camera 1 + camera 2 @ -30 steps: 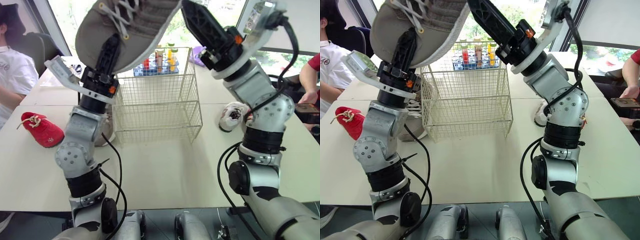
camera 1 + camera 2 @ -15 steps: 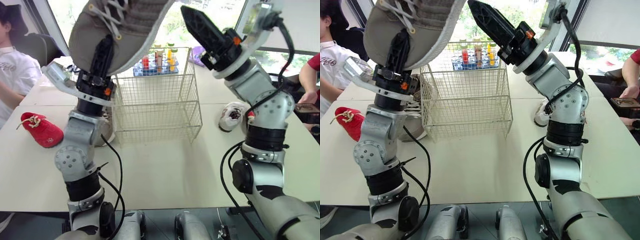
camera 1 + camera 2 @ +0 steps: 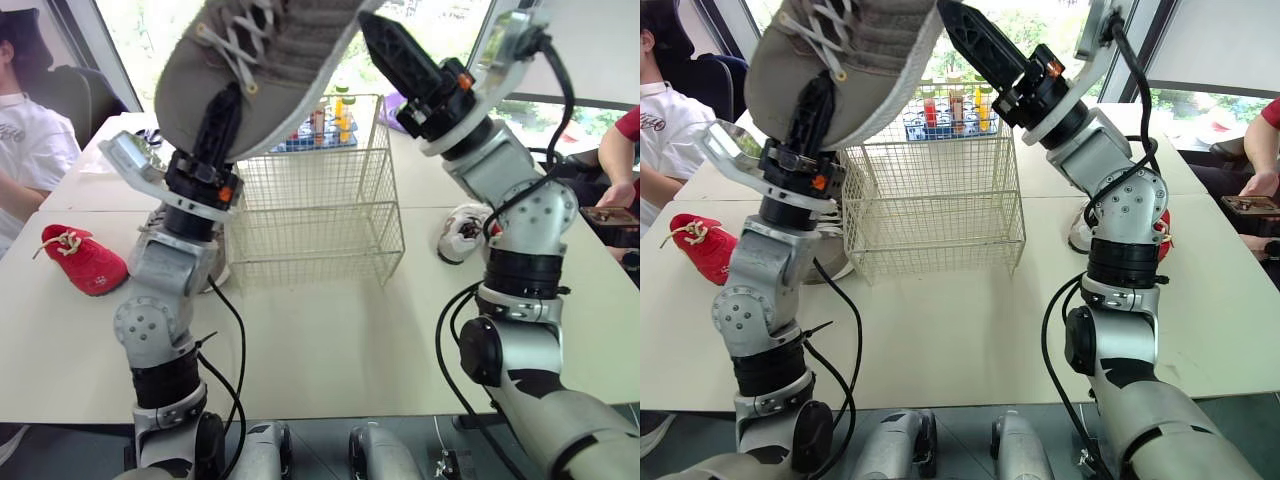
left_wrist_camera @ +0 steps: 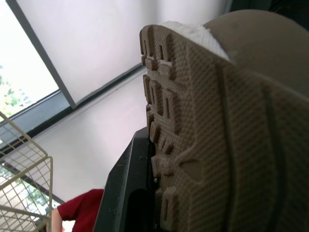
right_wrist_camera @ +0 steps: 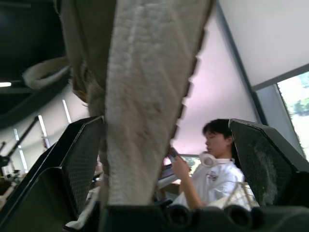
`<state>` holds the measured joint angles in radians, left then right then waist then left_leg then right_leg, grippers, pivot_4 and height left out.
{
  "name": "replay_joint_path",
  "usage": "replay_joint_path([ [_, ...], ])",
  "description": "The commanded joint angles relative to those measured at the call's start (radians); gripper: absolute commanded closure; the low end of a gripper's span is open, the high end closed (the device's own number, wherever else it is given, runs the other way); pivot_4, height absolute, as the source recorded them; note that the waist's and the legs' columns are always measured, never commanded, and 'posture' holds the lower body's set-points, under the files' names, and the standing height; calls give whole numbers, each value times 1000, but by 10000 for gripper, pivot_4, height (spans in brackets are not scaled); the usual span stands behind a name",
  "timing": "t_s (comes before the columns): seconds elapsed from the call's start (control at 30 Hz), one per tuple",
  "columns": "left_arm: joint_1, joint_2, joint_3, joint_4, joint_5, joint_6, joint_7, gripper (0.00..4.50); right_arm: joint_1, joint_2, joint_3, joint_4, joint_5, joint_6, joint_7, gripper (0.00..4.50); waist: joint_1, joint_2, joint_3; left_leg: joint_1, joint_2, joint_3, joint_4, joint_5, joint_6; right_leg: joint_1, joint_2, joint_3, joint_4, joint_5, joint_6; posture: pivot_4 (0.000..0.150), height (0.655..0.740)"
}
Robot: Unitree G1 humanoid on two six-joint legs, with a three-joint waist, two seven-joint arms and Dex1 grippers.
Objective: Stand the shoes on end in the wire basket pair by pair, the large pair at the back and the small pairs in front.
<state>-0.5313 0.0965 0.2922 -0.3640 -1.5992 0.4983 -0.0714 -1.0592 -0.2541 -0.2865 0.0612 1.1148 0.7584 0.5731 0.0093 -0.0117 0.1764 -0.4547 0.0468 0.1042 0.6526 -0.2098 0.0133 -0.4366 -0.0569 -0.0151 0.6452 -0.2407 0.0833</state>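
Note:
A large grey-beige laced shoe (image 3: 270,60) hangs high in the air above the wire basket (image 3: 315,215), sole (image 4: 227,135) facing away from me. My left gripper (image 3: 222,110) is shut on it from below, one black finger (image 4: 128,193) against the sole's edge. My right gripper (image 3: 385,45) is raised at the shoe's right end and open; the shoe's edge (image 5: 145,96) passes between its spread fingers (image 5: 77,159). The basket is empty. A red small shoe (image 3: 85,260) lies on the table at the left, a white small shoe (image 3: 462,232) to the basket's right.
Another grey shoe (image 3: 825,255) lies left of the basket, behind my left arm. A rack of coloured tubes (image 3: 320,125) stands behind the basket. A person in white (image 3: 30,130) sits at the left, and a person's arm (image 3: 620,150) shows at the right.
My left arm has swung the big shoe a little to the right, toward the basket. My right gripper has shifted slightly left, closer around the shoe's end.

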Motion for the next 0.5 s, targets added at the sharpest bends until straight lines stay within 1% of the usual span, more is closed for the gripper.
replay_joint_path([
  [0.03,5,1,-14,-19,10,-7,-29,38090,-50,4,-24,-49,71,15,-11,303,0,0,0,0,0,0,0,0,0,0,0,0,0,0,0,1500,7351],
  [0.23,19,-3,-31,-25,29,-17,-33,38090,-65,3,-25,-65,109,32,-34,303,1,0,0,0,0,0,0,0,0,0,-1,0,0,0,0,1500,7351],
  [0.3,33,-1,-32,-30,31,-17,-34,38090,-66,2,-26,-65,108,27,-38,5461,0,0,0,0,0,0,0,0,0,0,-1,0,0,0,0,1500,7351],
  [0.33,39,0,-32,-32,32,-16,-35,38090,-67,1,-27,-66,107,26,-39,9042,-1,0,0,0,0,0,0,0,0,0,-1,0,0,0,0,1500,7351],
  [0.37,42,2,-32,-33,32,-16,-35,38090,-67,1,-27,-66,107,25,-39,13409,-1,0,0,0,0,0,0,0,0,0,-1,0,0,0,0,1500,7351],
  [0.4,47,7,-32,-34,35,-15,-36,38090,-67,0,-27,-63,105,24,-40,19412,-1,0,0,0,1,0,-1,0,0,0,-1,0,0,0,0,1500,7351],
  [0.43,51,12,-32,-35,41,-15,-36,38090,-69,-1,-27,-60,102,23,-41,23341,-1,0,0,0,1,0,-1,0,0,0,-1,0,0,0,0,1500,7351],
  [0.47,54,19,-32,-35,49,-15,-33,38090,-71,-1,-27,-56,97,20,-45,26383,-1,0,0,0,1,0,-1,0,0,0,-1,0,0,0,0,1500,7351],
  [0.5,56,23,-32,-35,54,-16,-31,38090,-72,-2,-27,-53,93,18,-47,27940,0,0,0,0,1,0,-1,0,0,0,-1,0,0,0,0,1500,7351],
])
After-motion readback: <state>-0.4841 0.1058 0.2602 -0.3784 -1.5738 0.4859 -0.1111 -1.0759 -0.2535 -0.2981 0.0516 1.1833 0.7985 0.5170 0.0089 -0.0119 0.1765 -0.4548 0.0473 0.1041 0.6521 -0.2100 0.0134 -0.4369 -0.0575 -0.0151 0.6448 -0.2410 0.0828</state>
